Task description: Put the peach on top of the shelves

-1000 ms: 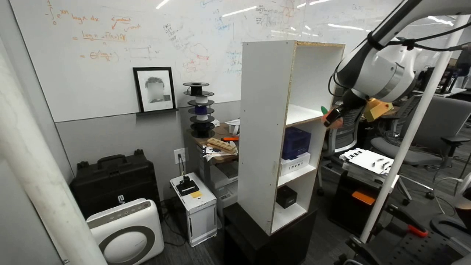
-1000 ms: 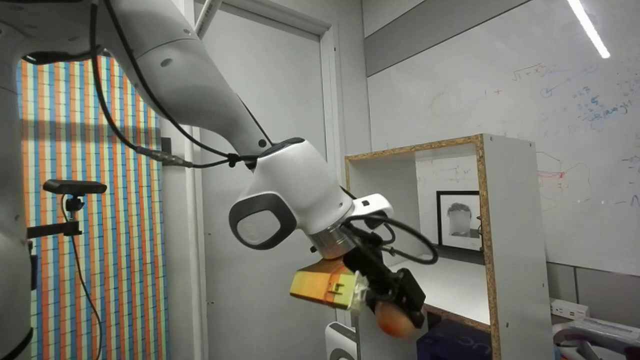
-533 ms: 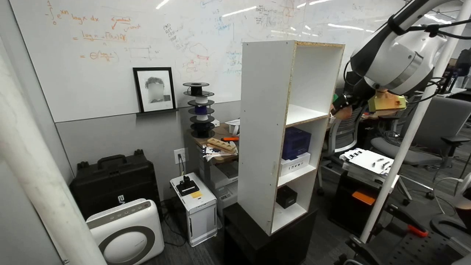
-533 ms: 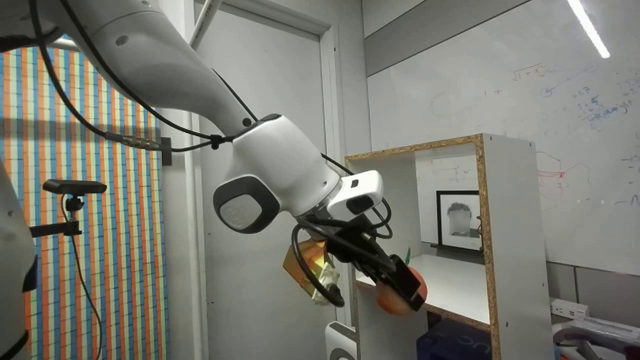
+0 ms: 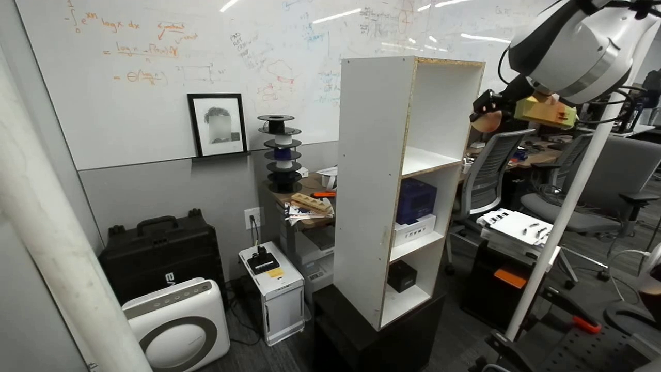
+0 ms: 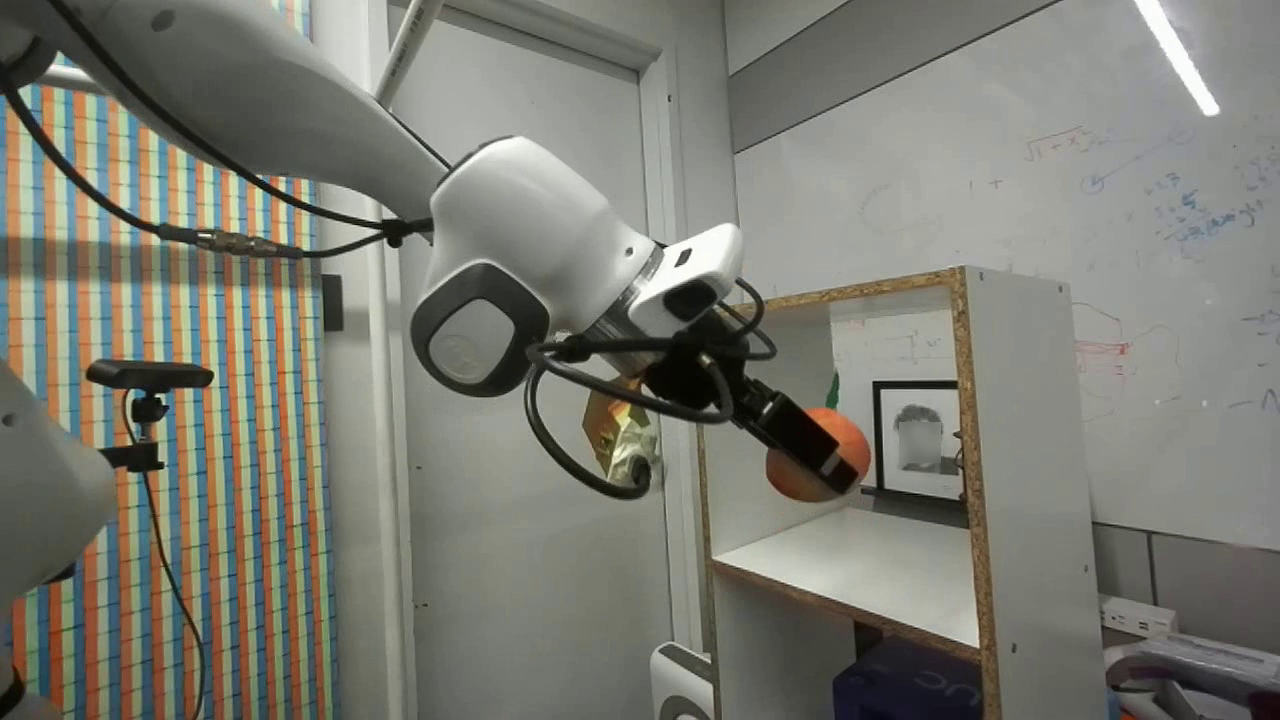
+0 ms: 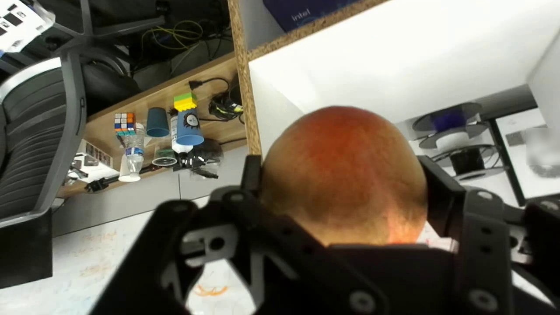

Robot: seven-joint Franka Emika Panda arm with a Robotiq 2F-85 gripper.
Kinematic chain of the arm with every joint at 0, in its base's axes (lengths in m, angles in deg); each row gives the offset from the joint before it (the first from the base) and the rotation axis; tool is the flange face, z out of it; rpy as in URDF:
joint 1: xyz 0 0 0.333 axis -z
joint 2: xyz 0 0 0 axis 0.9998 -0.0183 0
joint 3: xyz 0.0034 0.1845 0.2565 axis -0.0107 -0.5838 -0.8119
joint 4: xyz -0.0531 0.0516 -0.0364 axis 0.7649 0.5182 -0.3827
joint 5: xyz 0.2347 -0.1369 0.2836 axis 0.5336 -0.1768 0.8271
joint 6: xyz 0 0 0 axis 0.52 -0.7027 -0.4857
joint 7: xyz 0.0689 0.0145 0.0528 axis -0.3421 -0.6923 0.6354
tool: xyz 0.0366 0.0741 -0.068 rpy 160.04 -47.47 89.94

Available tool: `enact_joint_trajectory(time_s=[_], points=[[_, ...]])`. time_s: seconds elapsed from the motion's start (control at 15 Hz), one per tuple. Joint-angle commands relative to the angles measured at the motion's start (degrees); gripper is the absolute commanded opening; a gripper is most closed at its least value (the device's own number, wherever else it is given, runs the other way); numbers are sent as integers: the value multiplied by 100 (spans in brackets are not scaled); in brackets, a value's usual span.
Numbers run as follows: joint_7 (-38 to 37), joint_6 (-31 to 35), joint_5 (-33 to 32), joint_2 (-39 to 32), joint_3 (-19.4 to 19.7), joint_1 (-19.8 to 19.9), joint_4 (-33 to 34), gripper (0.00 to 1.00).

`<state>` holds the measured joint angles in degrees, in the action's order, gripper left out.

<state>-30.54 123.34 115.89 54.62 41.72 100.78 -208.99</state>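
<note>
The peach (image 7: 343, 162) is orange-pink and round. It sits between the two fingers of my gripper (image 7: 345, 181), touching both. In both exterior views the peach (image 5: 488, 123) (image 6: 847, 440) hangs in the air with the gripper (image 5: 480, 112) (image 6: 825, 462) tilted downward. A green leaf shows behind it. The white shelves (image 5: 372, 181) (image 6: 1030, 450) have open compartments. The peach is in front of the uppermost compartment's opening, below the level of the top panel's edge (image 6: 850, 290). In the wrist view the shelves' white inside (image 7: 376, 65) lies beyond the peach. The upper face of the top is not visible.
A dark blue box (image 5: 417, 199) on a white box (image 5: 415, 230) fills the middle compartment. A small black box (image 5: 402, 275) is in the lowest. The shelves stand on a black cabinet (image 5: 356, 320). A grey chair (image 5: 496, 165) and a white pole (image 5: 563, 217) stand nearby.
My gripper has risen with the peach, from around the upper shelf board's level to higher in front of the top compartment. The wrist has turned and the arm has drawn back somewhat.
</note>
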Motion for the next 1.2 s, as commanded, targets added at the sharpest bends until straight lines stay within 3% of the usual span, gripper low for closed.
enact_joint_trajectory(time_s=[0.0,0.2,0.53,0.87,0.93,1.13], points=[[-743,-661,-82,664,-1071,1145,196,56],[-1544,-1274,-199,1124,-1708,1814,585,56],[-2919,-2721,-495,1433,-2278,2550,1898,56],[-4348,-3761,-1328,875,-2917,3371,3711,56],[-5040,-3632,-2191,550,-2528,2800,3879,56],[-5853,-3670,-3227,-161,-2484,2556,4396,56]])
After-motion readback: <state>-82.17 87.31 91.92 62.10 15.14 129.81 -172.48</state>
